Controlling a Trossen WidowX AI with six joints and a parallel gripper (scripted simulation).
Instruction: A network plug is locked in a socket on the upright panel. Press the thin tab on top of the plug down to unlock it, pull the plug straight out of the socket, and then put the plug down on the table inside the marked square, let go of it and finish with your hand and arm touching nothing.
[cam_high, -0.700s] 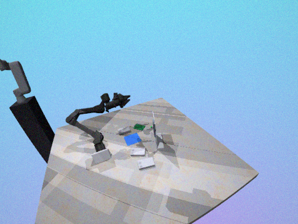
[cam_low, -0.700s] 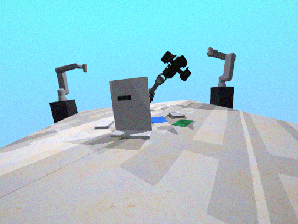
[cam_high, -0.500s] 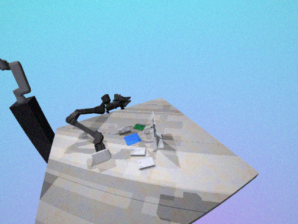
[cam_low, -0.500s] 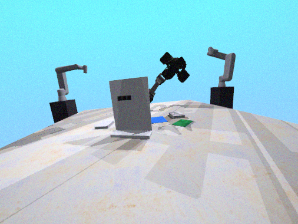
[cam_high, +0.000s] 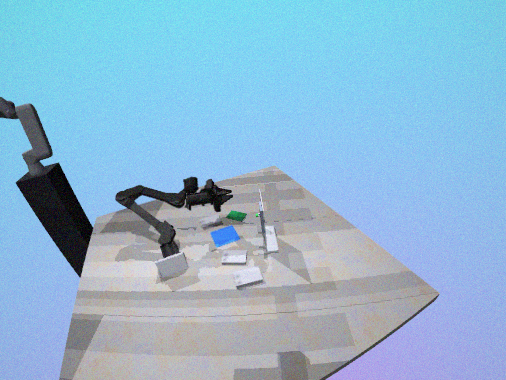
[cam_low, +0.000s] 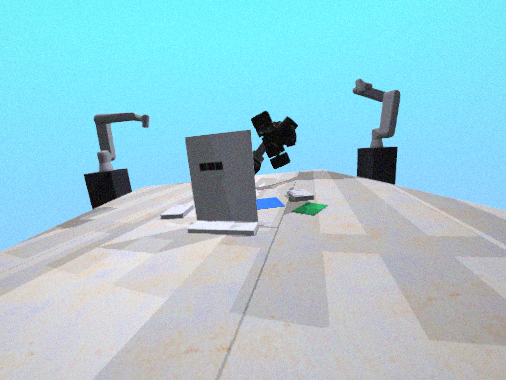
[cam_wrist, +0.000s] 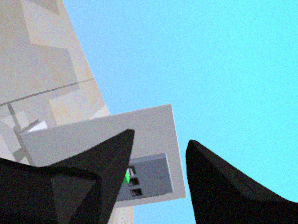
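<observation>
Seemingly hovers short of the panel (cam_high: 262, 225) (cam_low: 225, 190) (cam_wrist: 100, 134) with the gripper (cam_high: 232, 194) (cam_low: 282, 142) (cam_wrist: 160, 141) spread around nothing — leaves the green plug (cam_high: 258, 215) (cam_wrist: 127, 176) apparently socketed, toward seven o'clock in the wrist view — and has unlocking, pulling, placing, releasing and backing off all to do.

- Open air separated the jaws (cam_high: 232, 194) (cam_low: 280, 145) from the upright panel (cam_high: 262, 215) (cam_low: 222, 180) (cam_wrist: 105, 130).
- The panel blocked straight passage to its far side; above its top edge, air was open.
- Low white blocks (cam_high: 234, 257) (cam_low: 177, 211) obstructed sweeps along the bench (cam_high: 210, 335) (cam_low: 280, 300) (cam_wrist: 45, 65).
</observation>
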